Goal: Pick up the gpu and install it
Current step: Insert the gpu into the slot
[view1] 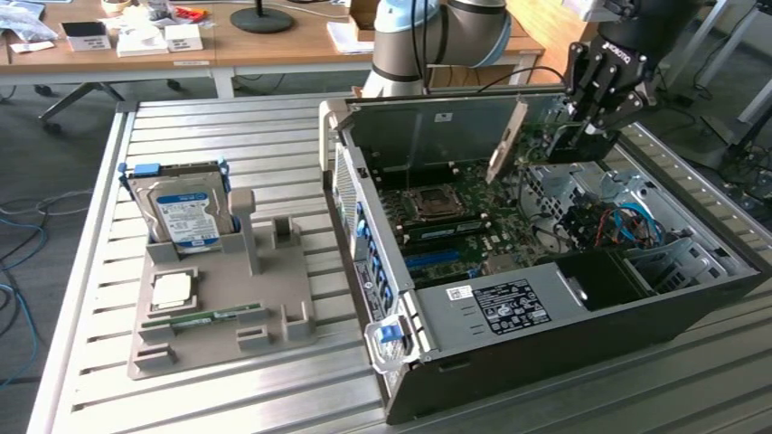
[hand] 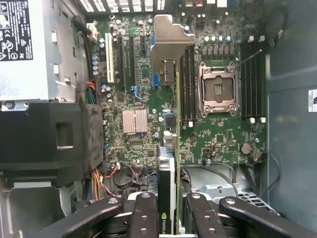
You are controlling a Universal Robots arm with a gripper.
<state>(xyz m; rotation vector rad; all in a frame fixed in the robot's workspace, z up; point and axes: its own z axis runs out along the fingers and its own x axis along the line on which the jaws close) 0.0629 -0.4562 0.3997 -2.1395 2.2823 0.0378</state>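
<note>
Slatted metal bench (view1: 241, 145) in the exterior view carries an open computer case (view1: 543, 362) toward that view's right edge, and we see the gripper (view1: 588, 136) over the case's far corner, holding the gpu (view1: 534, 142) on edge above the motherboard (view1: 483, 226). In the wrist view, the jaws are clamped on the card's two flat faces. We judge it light, stiff and fragile, best held by those faces, clear of its contacts.
</note>
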